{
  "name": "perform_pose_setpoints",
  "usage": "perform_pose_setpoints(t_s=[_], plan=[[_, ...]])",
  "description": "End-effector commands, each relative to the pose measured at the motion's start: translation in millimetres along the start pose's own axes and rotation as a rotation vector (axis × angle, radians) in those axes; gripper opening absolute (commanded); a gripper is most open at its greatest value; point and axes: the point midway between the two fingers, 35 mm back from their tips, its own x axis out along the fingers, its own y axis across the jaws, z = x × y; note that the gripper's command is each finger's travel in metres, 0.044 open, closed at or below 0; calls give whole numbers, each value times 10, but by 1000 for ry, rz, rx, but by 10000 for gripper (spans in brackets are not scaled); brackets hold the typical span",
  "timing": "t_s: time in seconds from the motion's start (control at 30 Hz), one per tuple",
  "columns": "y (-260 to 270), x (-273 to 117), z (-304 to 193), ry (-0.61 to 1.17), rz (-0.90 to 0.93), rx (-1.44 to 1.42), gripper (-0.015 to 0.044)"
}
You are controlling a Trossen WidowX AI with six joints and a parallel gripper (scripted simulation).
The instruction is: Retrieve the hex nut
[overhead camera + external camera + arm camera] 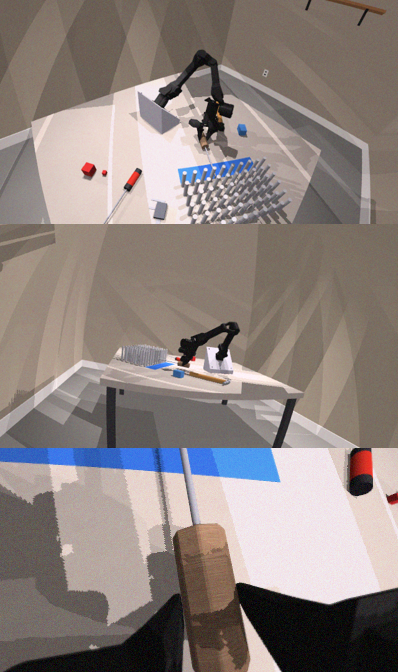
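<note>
My gripper is shut on the wooden handle of a tool with a thin metal shaft. The shaft reaches over the blue taped strip toward the front row of spacers. Its far end is hidden among the spacers in the top view and out of the wrist view. The grey metal spacers stand upright in a dense field behind the strip. The nut cannot be made out in any view.
A red-and-black-handled tool lies left of the field, near a dark grey block. A red cube and a smaller one lie further left. A blue block and an orange-handled tool lie on the other side.
</note>
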Motion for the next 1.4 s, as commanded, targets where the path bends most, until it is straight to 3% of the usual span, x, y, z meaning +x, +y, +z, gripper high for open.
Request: perform_pose_setpoints(t_s=[0.0, 1.37], plan=[[22, 6, 43, -4, 5, -6, 0], [32, 113, 283, -7, 6, -8, 0]])
